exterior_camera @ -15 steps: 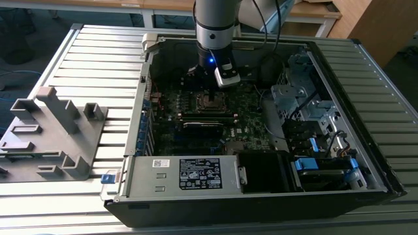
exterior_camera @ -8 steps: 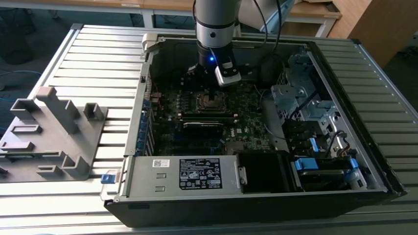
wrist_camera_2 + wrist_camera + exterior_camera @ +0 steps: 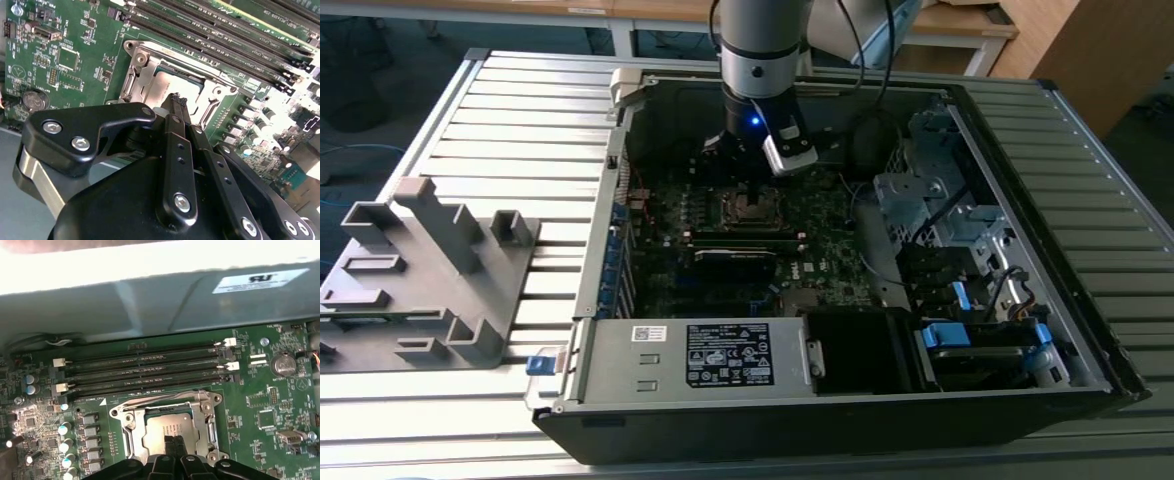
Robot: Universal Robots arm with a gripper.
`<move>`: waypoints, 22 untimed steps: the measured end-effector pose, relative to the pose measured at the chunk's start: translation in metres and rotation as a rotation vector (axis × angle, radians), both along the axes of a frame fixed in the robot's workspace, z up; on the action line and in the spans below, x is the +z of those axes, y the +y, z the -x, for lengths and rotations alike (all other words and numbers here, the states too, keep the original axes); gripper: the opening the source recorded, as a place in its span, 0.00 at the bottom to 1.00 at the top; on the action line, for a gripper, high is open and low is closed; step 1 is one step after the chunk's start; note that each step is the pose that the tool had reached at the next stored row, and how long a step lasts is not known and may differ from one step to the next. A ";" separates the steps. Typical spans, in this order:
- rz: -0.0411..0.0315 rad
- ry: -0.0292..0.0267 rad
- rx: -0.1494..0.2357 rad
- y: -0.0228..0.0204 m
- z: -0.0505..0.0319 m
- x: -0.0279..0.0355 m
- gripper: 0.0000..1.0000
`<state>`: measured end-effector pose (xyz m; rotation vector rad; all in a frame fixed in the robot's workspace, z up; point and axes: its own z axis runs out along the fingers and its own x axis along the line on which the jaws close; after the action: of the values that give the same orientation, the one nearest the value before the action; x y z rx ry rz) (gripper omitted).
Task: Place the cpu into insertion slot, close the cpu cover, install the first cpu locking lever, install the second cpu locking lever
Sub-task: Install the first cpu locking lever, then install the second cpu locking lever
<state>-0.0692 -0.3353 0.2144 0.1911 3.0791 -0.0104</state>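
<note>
Now hand (image 3: 174,446) closed over cpu (image 3: 167,432)

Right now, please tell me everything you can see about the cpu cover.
The cpu cover is a thin silvery metal frame with a square window cut through its middle. It lies closed and flat over the insertion slot on the green motherboard, beside the long black memory slots. Through the window shows the cpu, dull grey metal. The gripper has its fingertips close together, right over the window; whether they touch is unclear.
</note>
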 end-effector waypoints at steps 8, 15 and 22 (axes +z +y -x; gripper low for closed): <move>-0.0128 0.0000 0.003 -0.0001 0.0000 0.0001 0.11; -0.0191 -0.0002 0.003 -0.0009 0.0004 -0.0002 0.11; -0.0190 -0.0001 0.003 -0.0010 0.0004 -0.0014 0.11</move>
<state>-0.0696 -0.3362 0.2129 0.1879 3.0803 0.0190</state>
